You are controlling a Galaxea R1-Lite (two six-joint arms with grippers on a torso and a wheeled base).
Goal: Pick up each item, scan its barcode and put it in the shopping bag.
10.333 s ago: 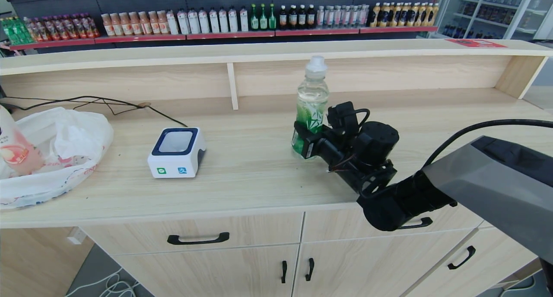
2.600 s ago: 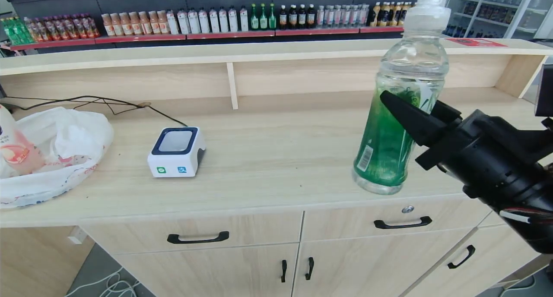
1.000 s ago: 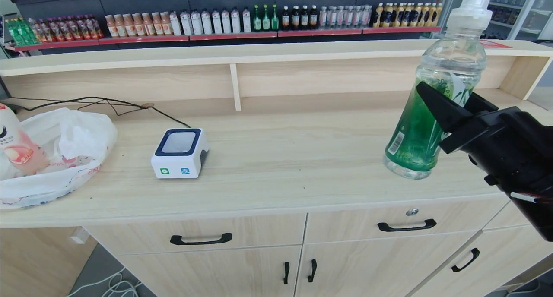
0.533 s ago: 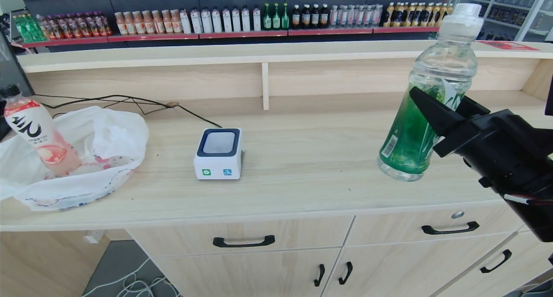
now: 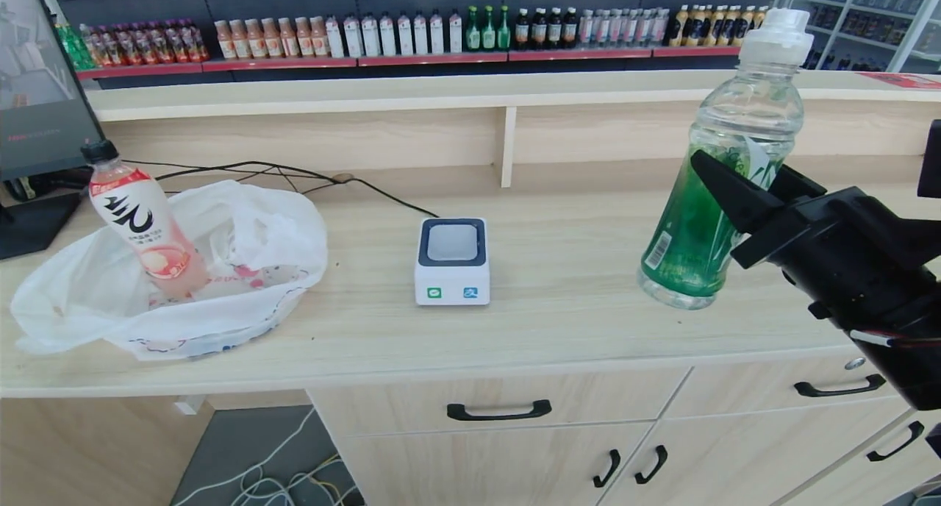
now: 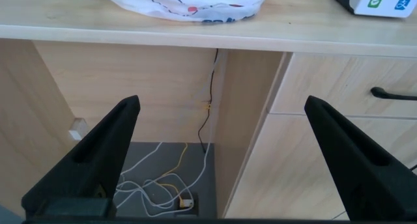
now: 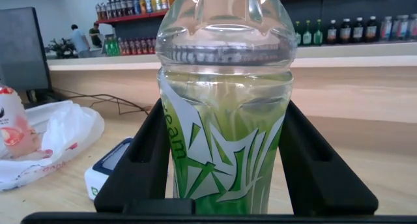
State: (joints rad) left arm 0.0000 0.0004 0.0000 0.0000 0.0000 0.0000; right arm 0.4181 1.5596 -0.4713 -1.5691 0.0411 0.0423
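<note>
While the right fingers are clamping the green bottle round its labelled mid-section, one on each side, the bottle is hanging over the right part of the counter. It is sitting cap up & leaning slightly to the right, w/ its barcode strip showing low on the side facing the scanner. That scanner is sitting approx mid-counter, window up, well apart from the bottle, w/ a cable trailing off behind it. At the left end the shopping bag is lying open, w/ a pink bottle standing tilted inside it. Just above counter level, the left fingers are hanging spread wide apart w/ nothing btwn them, in front of the cabinet. Drinks are lining the shelf in the bkgd.
</note>
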